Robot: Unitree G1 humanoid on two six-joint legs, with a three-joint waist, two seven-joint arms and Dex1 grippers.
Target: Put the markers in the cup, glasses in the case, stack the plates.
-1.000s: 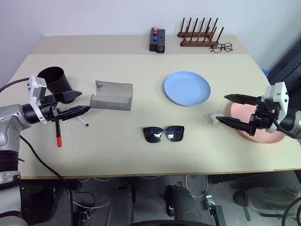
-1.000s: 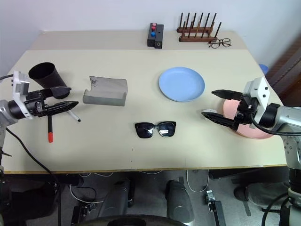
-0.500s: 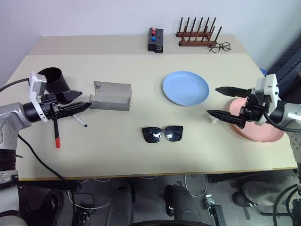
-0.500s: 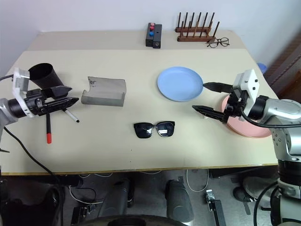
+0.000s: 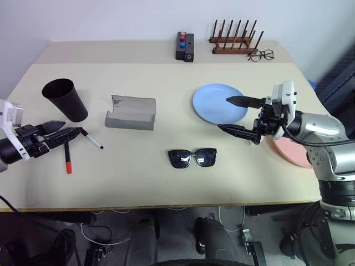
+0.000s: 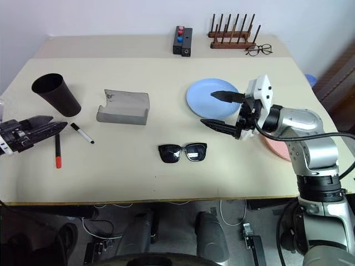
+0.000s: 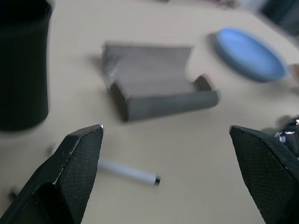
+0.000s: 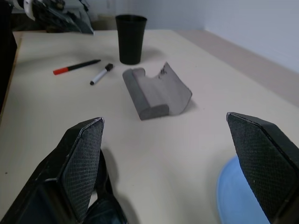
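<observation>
The black cup stands at the table's left, the grey case to its right. The dark marker with a red end and the whitish marker lie in front of the cup. My left gripper hovers open beside them, its tips over the dark marker's top. The black sunglasses lie at mid-table. My right gripper is open over the near right edge of the blue plate, holding nothing. My right arm partly covers the pink plate.
At the table's back stand a black block with red and blue knobs and a wooden peg rack, with wire-framed spectacles beside the rack. The table's front edge runs well below the sunglasses.
My left gripper drew back toward the table's left edge, uncovering the cup and markers. My right gripper swung left from the pink plate to the blue plate's edge. Both stayed open.
</observation>
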